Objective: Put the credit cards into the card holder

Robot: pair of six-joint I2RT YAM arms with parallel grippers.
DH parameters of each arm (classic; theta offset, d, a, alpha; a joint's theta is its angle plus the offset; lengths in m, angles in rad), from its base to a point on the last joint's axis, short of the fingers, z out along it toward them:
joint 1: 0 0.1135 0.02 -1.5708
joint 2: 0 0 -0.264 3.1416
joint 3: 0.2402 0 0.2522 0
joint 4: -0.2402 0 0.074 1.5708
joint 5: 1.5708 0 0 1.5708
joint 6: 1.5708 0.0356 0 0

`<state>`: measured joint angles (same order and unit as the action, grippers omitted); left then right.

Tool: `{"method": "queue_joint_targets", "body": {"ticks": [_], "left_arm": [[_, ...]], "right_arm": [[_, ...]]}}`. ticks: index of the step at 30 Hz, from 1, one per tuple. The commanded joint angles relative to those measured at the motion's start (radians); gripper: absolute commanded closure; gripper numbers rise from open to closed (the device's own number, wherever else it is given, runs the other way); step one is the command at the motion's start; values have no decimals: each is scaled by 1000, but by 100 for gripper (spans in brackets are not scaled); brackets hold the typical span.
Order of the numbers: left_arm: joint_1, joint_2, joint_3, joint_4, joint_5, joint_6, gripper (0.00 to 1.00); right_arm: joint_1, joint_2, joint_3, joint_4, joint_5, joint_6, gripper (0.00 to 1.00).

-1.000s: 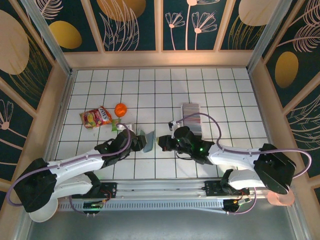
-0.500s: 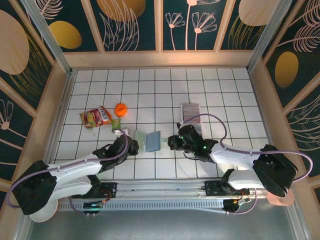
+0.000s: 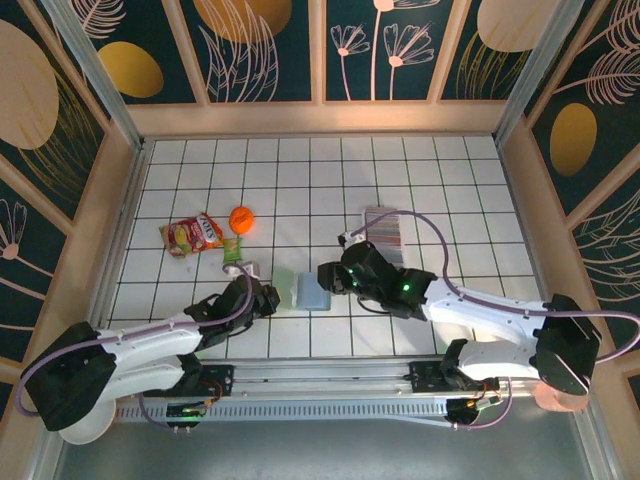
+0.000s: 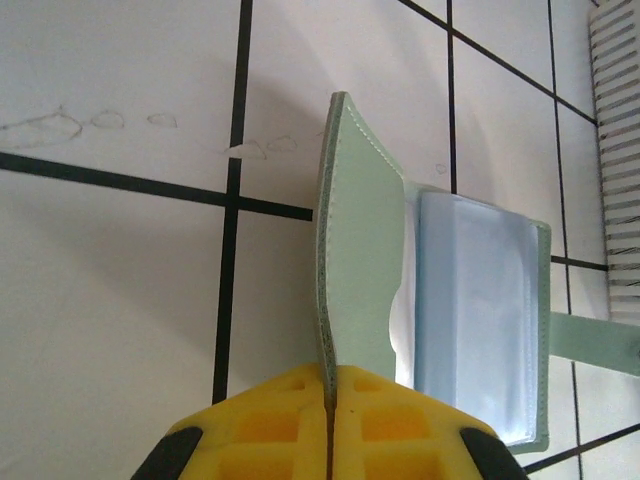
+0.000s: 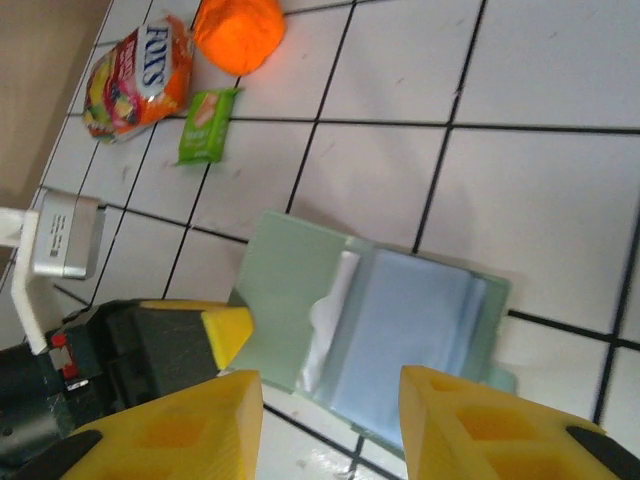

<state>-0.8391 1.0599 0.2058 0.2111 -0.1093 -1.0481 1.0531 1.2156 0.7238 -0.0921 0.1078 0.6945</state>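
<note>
Top external view gives you the white tiled table [image 3: 450,170] first, with both arms reaching in from the near edge toward its middle. Your left arm [image 3: 150,340] lies low across the tiles. Its left gripper [image 3: 262,298] is clenched on the card holder [image 3: 312,292]. In the left wrist view the yellow fingers [image 4: 260,430] meet with only a thin seam between them, and the left gripper [image 4: 328,430] pinches the edge of the sage-green flap so that it stands up off the tiles. Your right arm [image 3: 480,305] bends in from the other side. The right gripper [image 3: 328,278] hangs over the holder with its jaws apart and nothing between them. In the right wrist view the right gripper [image 5: 330,400] frames the open wallet below.

The credit cards [image 3: 385,228] stand edge-on as a striped row, just behind the right gripper and apart from the holder. You can see their ends at the right edge of the left wrist view [image 4: 620,130].

The card holder [image 5: 400,320] lies open near the front centre, between the two grippers, with its bluish-grey inside facing up [image 4: 480,300].

To the left and further back you have a snack bag [image 3: 192,235], an orange ball [image 3: 241,218] just beside it, and a small green packet [image 3: 231,250].
</note>
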Motion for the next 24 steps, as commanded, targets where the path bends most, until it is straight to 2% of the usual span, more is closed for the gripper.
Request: {"method": "queue_joint_targets", "body": {"ticks": [1,10,24], "left_arm": [[-4,-29,-38,35,12,-66,98],[-3,-82,-92,132,37,-147,100],[-4,-64,-93,132,41,-148,100]], "right_arm": [[13,60,-6,132,-86,53,60],[28,310,53,101,-54,121,57],[40,395,82,73,-34,125,59]]}}
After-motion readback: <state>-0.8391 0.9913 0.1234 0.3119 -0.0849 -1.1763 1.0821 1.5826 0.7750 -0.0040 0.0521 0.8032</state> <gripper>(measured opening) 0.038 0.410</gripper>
